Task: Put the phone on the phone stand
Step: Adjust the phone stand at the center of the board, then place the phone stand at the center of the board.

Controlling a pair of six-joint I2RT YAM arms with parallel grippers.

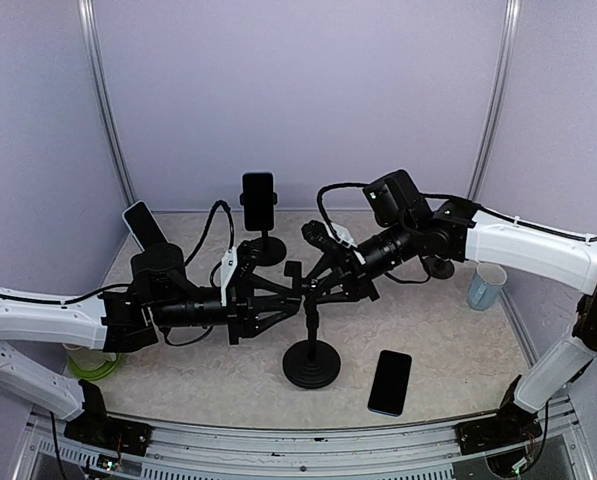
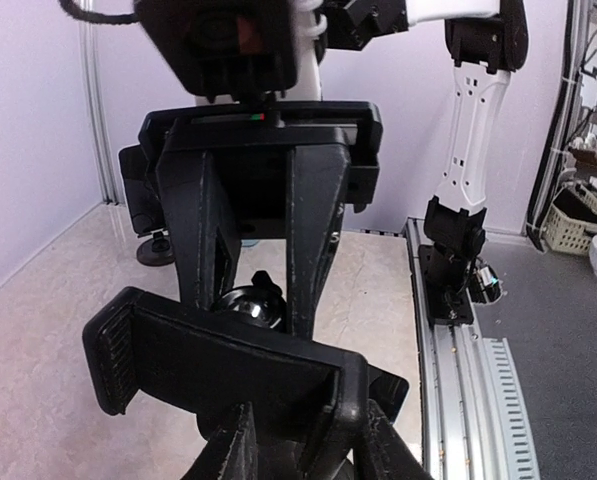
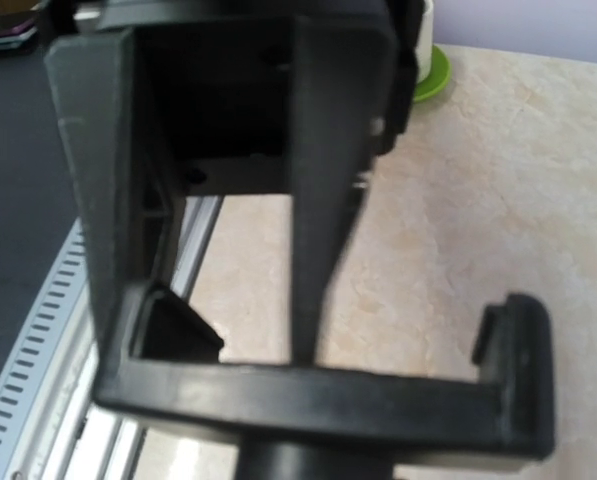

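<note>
Phone stand clamp [image 2: 228, 360] meets my left tool [image 1: 283, 293] and right tool [image 1: 323, 283], grips I cannot tell; phone [image 1: 389, 382] lies flat rightward, nearer the right tool.

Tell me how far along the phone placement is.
Nothing is done: the phone lies flat on the table. In hand: the left claw and right claw meet at the cradle of the empty phone stand. Left: lifting the phone and seating it.
</note>
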